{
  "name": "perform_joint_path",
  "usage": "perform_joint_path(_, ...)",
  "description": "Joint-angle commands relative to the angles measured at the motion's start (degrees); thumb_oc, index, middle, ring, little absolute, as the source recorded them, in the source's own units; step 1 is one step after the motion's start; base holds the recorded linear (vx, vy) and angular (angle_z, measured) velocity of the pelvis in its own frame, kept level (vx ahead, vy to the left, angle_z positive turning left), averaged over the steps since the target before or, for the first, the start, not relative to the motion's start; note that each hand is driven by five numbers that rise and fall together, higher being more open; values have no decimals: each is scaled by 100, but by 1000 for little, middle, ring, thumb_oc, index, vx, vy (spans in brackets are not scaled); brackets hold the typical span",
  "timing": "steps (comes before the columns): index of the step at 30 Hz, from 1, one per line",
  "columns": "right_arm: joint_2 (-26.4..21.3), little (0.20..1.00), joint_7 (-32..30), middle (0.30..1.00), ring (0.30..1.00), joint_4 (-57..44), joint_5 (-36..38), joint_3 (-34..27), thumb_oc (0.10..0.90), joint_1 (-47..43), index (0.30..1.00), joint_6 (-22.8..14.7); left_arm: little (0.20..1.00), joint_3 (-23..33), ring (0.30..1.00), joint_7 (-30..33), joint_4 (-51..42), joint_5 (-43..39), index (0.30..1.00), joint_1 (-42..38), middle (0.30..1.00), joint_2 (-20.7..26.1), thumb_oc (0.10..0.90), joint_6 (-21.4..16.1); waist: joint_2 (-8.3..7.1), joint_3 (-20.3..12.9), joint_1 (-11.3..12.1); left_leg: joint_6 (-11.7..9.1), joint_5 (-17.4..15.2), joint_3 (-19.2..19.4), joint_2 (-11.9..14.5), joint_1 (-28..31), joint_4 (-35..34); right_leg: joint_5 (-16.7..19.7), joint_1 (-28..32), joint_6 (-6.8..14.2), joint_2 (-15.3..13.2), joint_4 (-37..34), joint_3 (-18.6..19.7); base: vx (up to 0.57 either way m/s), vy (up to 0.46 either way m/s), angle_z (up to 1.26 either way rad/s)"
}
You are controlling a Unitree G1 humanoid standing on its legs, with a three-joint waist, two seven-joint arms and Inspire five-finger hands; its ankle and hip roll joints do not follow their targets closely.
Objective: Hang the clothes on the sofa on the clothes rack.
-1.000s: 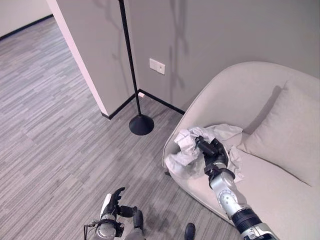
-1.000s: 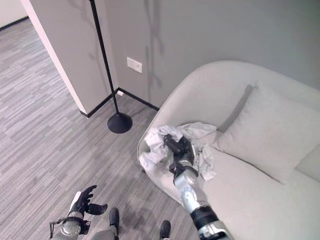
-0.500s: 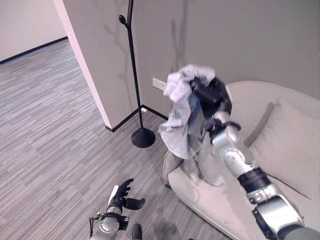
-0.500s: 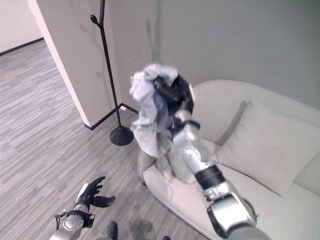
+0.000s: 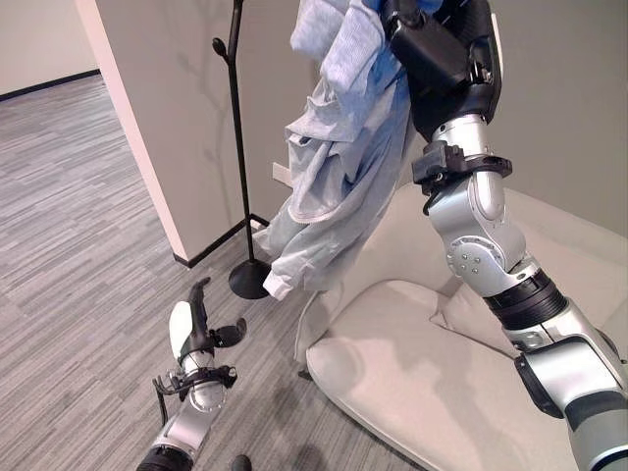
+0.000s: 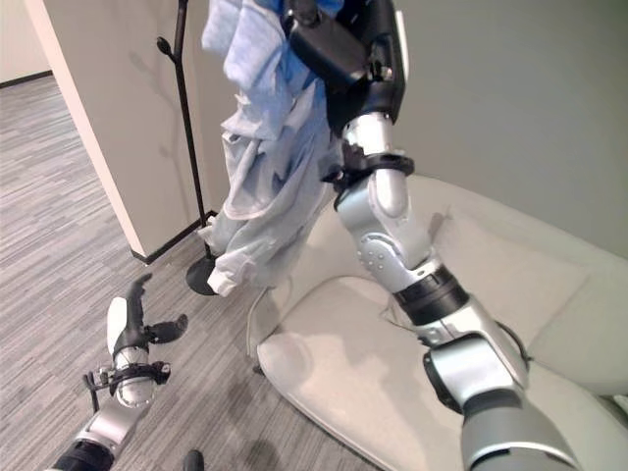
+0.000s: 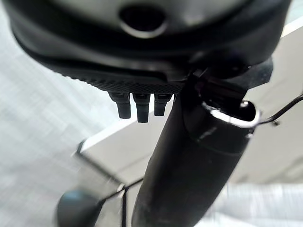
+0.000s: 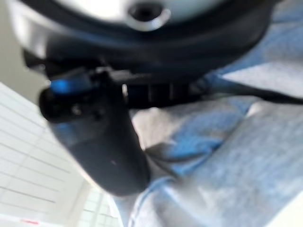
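Left eye view: we see the right hand (image 5: 442, 54) clenched on the light-blue shirt (image 5: 334, 167), which hangs lengthwise downward beside the clothes rack (image 5: 235, 147). Left hand (image 5: 196, 329) spread low over the floor (image 5: 78, 245); we read no writing.

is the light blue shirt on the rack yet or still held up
Held, not hung. The light blue cloth shirt dangles from the raised right robot hand, apart from the black metal clothes rack.

Both eye views look down from the head, a little apart, onto the same sofa (image 5: 412, 383), floor (image 5: 88, 255), rack (image 5: 235, 147) and raised shirt (image 6: 265, 186). The left wrist view looks along its robot hand (image 7: 137, 101) toward the rack's base, very near. The right wrist view sits against shirt cloth.
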Motion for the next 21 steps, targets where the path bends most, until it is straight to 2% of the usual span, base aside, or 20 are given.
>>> perform_joint_path(1, -474, 300, 66, 300, 300, -442, -37, 102, 400, -870, 300, -899, 900, -111, 900, 740, -431, 695, 900, -622, 900, 410, 800, -410, -46, -580, 165, -500, -669, 148, 641, 455, 28, -321, -125, 391, -494, 262, -152, 23, 12, -11)
perform_joint_path(5, -667, 300, 86, 300, 300, -720, -66, 269, 400, -921, 300, -947, 900, -221, 900, 729, -1001, 846, 900, -682, 900, 512, 800, -500, -98, -589, 141, -494, -704, 170, 642, 471, 28, -325, -144, 404, -495, 276, -122, 11, 5, -4)
perform_joint_path(10, -598, 300, 70, 300, 300, -730, -50, 403, 400, -1037, 300, -911, 900, -700, 900, 184, -1206, 162, 900, -836, 900, 74, 800, -790, -147, -601, 93, -478, -714, 171, 640, 480, 28, -319, -147, 400, -497, 270, -109, 7, -2, -2)
perform_joint_path(17, -233, 300, -110, 300, 300, -352, -139, 464, 400, -1331, 300, -759, 900, -1798, 900, -1391, -1138, -1846, 900, -1105, 900, -804, 800, -1069, -181, -573, 7, -432, -724, 140, 627, 461, 28, -332, -159, 372, -466, 273, -78, 0, 0, 0)
perform_joint_path(21, 36, 300, -130, 300, 300, -99, -78, 376, 400, -1467, 300, -745, 900, -2269, 900, -2002, -1085, -2203, 900, -1153, 900, -965, 800, -972, -209, -548, -9, -417, -744, 133, 628, 463, 28, -343, -149, 359, -449, 277, -52, 0, 0, 0)
